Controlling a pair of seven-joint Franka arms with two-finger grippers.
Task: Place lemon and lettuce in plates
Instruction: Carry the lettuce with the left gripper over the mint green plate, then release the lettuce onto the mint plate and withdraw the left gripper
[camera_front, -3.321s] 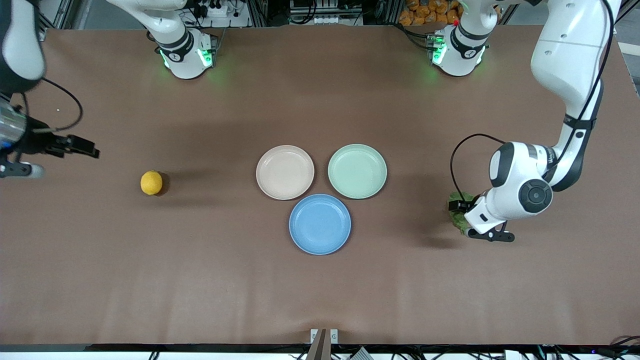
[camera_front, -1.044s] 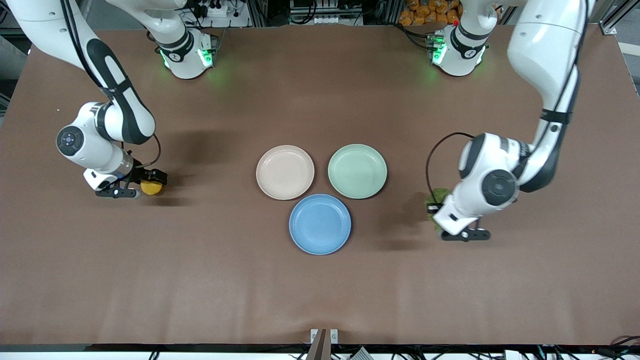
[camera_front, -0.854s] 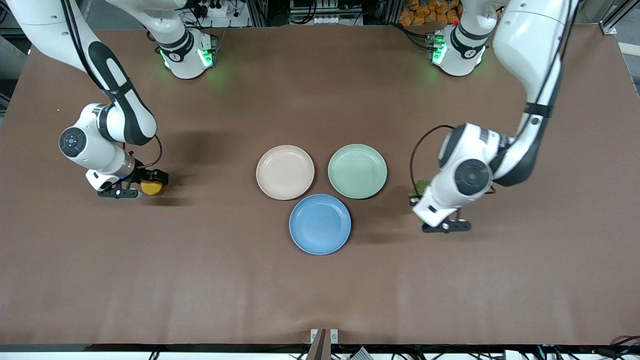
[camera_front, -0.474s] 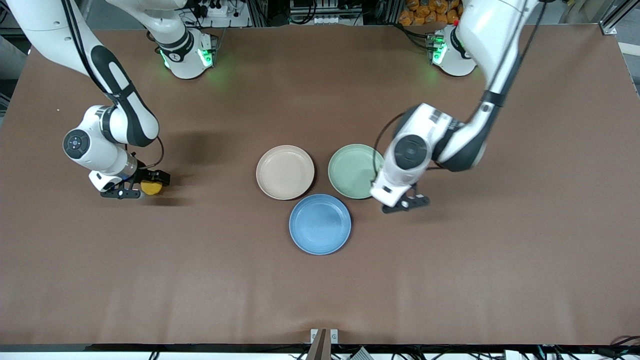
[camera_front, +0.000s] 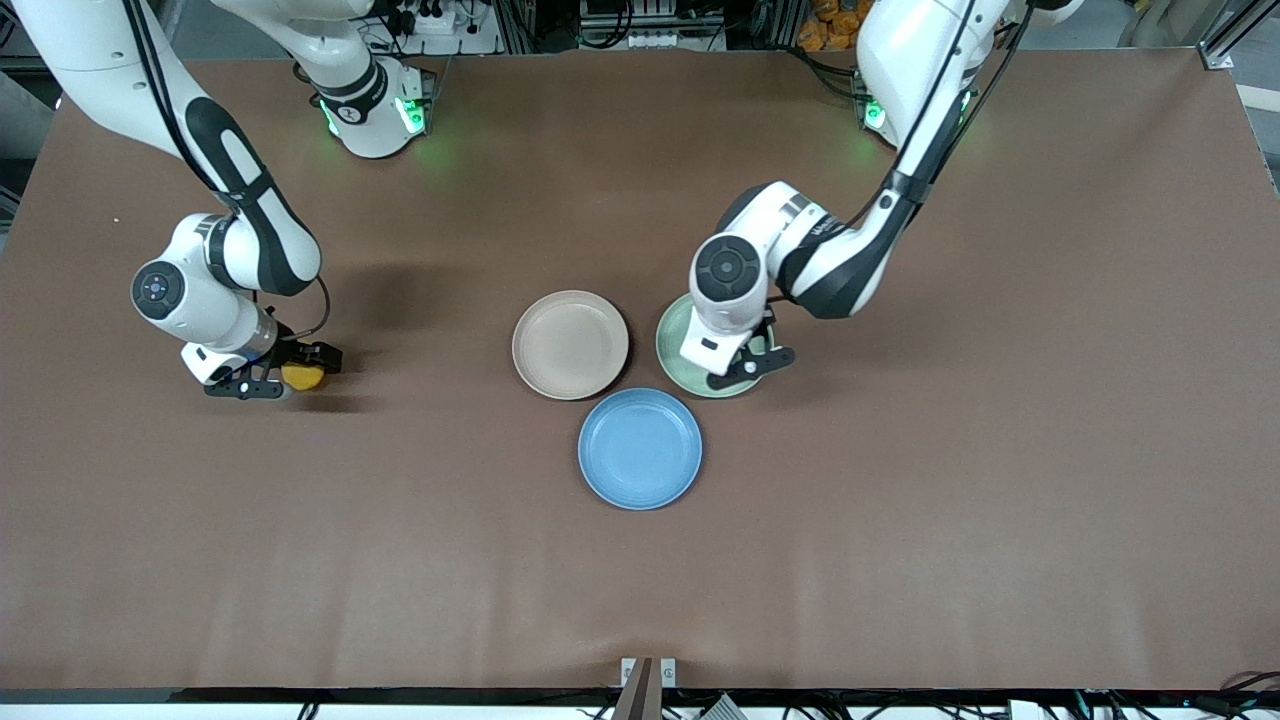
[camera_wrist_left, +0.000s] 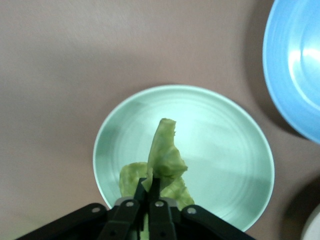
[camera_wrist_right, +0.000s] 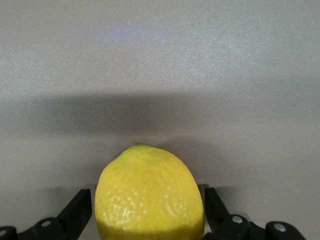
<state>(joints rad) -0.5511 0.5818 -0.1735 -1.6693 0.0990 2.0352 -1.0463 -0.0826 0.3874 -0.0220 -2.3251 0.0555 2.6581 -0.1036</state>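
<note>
Front view, my left pincer: my left gripper (camera_front: 738, 352) hangs over the pale mint green round plate (camera_front: 676, 345), hidden under my own wrist.
Front view, my right pincer: my right gripper (camera_front: 288, 374) is down at the table toward the right arm's end, around the small round yellow-orange lemon with dimpled skin (camera_front: 301, 376), well apart from the beige-pink round plate (camera_front: 570, 344).
Front view, bystander: the blue round plate (camera_front: 640, 448) lies nearer the camera than the other two; it is not mine to fill.
Left wrist view, hold: my fingers (camera_wrist_left: 152, 212) are pinched together on the wrinkly green lettuce leaf (camera_wrist_left: 164, 159), which dangles over the mint plate.
Left wrist view, handling: the lettuce looks light, limp and easily torn; I judge a thin pinch at the edge enough, and it should flop down once let go.
Left wrist view, risk: a soft leaf may cling to a finger pad instead of dropping.
Right wrist view, hold: my jaws stand wide on either side of the lemon (camera_wrist_right: 149, 195), which sits on the brown tabletop (camera_wrist_right: 160, 65); I cannot tell whether the pads touch its skin.
Right wrist view, handling: the lemon looks firm, rounded and a little slick; I would take it across its widest middle so it cannot roll out.
</note>
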